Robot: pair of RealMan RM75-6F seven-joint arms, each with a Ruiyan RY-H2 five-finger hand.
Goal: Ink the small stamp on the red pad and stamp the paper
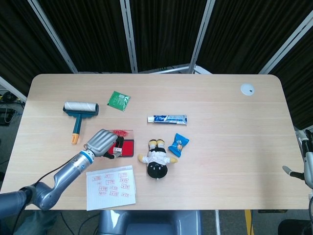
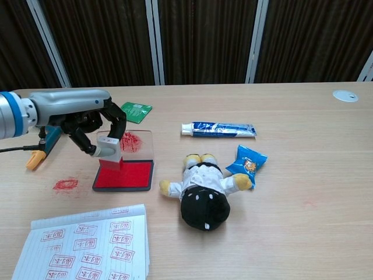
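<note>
The small stamp (image 2: 109, 150), a pale block with a red base, is held above the red ink pad (image 2: 126, 174) with its clear lid (image 2: 139, 143) tilted open behind. My left hand (image 2: 87, 119) pinches the stamp from above, its fingers curled around the block. In the head view the left hand (image 1: 101, 142) covers the left part of the ink pad (image 1: 129, 148). The lined paper (image 2: 90, 247) lies in front of the pad, bearing several red stamp marks; the paper (image 1: 110, 187) sits near the table's front edge. Only a bit of my right hand (image 1: 292, 171) shows at the far right edge.
A plush doll (image 2: 203, 189) lies right of the pad, with a blue snack packet (image 2: 245, 161) and a toothpaste tube (image 2: 218, 129) beyond it. A lint roller (image 1: 80, 114) and a green sachet (image 1: 118, 100) lie behind. A red ink smudge (image 2: 66, 184) marks the table left of the pad.
</note>
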